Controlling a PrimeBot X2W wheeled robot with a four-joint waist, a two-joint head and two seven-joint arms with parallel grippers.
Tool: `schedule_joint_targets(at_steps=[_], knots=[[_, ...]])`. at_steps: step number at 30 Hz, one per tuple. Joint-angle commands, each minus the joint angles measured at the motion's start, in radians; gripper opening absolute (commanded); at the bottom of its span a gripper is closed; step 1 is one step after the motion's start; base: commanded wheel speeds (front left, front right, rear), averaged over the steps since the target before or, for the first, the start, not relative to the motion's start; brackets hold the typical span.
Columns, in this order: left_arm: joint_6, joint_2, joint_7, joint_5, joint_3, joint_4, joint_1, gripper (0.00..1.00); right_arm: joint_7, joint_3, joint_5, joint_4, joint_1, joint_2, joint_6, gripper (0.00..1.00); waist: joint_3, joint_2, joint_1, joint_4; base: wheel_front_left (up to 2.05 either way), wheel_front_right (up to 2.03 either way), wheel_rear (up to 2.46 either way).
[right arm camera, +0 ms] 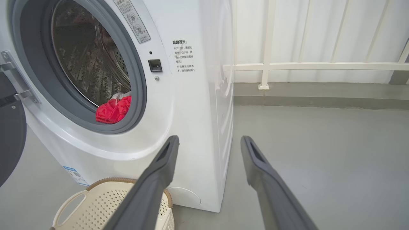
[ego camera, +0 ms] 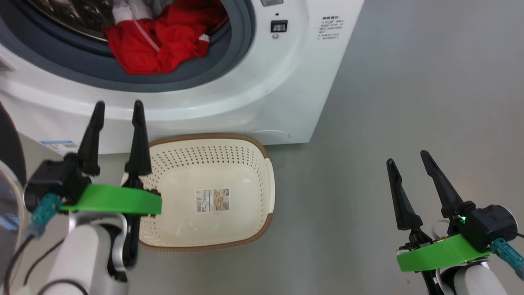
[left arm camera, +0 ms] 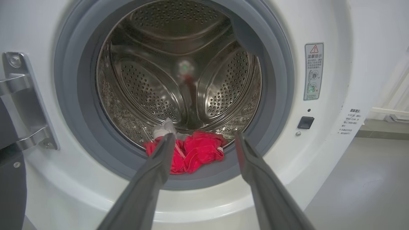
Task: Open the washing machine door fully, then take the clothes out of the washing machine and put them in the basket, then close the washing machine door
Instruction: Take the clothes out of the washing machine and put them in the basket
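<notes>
The grey floor (ego camera: 389, 102) holds a white washer (ego camera: 286, 90) with its door (right arm camera: 9, 143) swung open. The red clothes (ego camera: 163, 45) lie at the front of the drum (left arm camera: 179, 64), just past the left gripper (ego camera: 118, 104), which is open and empty. The basket (ego camera: 196, 157) sits on the floor beside that gripper. The right gripper (ego camera: 407, 155) is open too, far off to the side.

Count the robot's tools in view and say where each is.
2. The left tool is open before the washing machine, pointing at the clothes; the right tool is open over the floor, right of the basket.
</notes>
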Motion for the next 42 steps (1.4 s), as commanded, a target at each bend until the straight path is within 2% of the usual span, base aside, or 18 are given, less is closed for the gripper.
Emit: schedule_joint_targets(at_steps=[1, 17, 24, 42], knots=[[-0.009, 0.031, -0.003, 0.005, 0.029, -0.010, -0.039, 1.00, -0.006, 0.027, 0.002, -0.030, -0.027, -0.007, 0.006, 1.00, 0.034, -0.0001, 0.0000, -0.016, 0.00, 0.00, 0.00], [-0.042, 0.066, -0.044, 0.026, 0.026, 0.289, -0.394, 1.00, -0.006, 0.030, 0.009, -0.053, -0.076, -0.007, 0.006, 1.00, 0.170, -0.0001, 0.0000, -0.053, 0.00, 0.00, 0.00], [-0.048, 0.097, -0.053, 0.077, -0.005, 0.441, -0.559, 1.00, -0.006, 0.025, 0.002, -0.061, -0.094, -0.007, 0.006, 1.00, 0.228, -0.0001, 0.0000, -0.066, 0.00, 0.00, 0.00], [-0.029, 0.171, -0.041, 0.163, -0.070, 0.798, -0.831, 1.00, -0.006, 0.033, 0.009, -0.076, -0.120, -0.007, 0.006, 1.00, 0.309, -0.0001, 0.0000, -0.092, 0.00, 0.00, 0.00]])
